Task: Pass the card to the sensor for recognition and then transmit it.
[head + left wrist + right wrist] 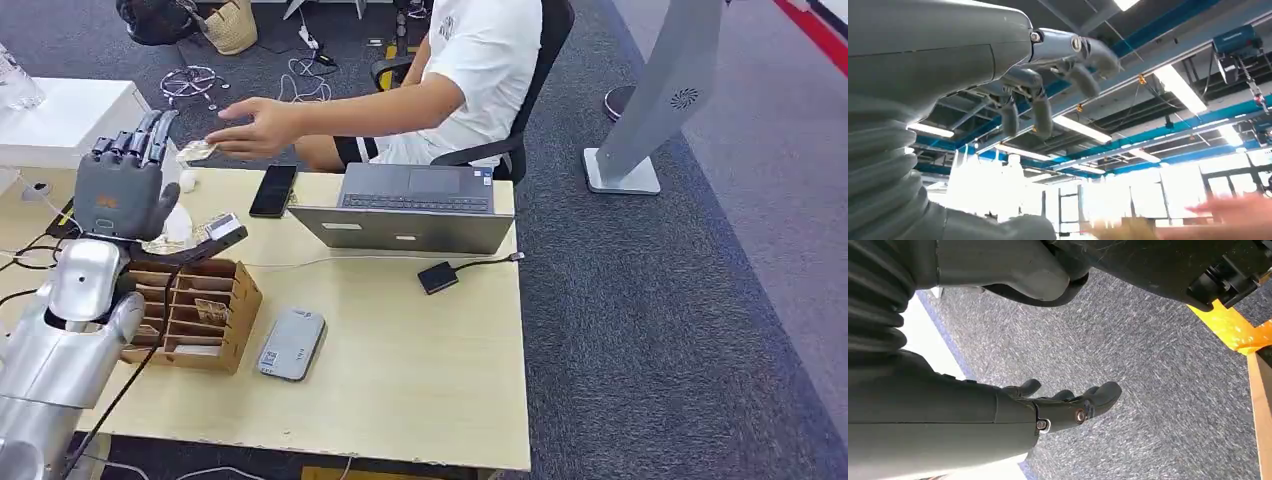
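My left hand (120,185) is raised above the table's far left, with its fingers still partly bent and its thumb stuck out; it holds nothing. Just beyond my fingertips, a person's hand (258,126) holds a pale card (197,151). In the left wrist view my left hand (1048,85) shows bent fingers against the ceiling, and the person's blurred hand (1233,215) is close by. The grey flat sensor (292,343) lies on the table beside a wooden card rack (195,315). My right hand (1063,402) hangs over the carpet, fingers loosely curved and holding nothing.
A seated person in a white shirt (480,60) reaches across the far edge. An open laptop (415,205), a black phone (273,190) and a small black box (438,276) on a cable lie on the table (420,390). A white cabinet (60,120) stands far left.
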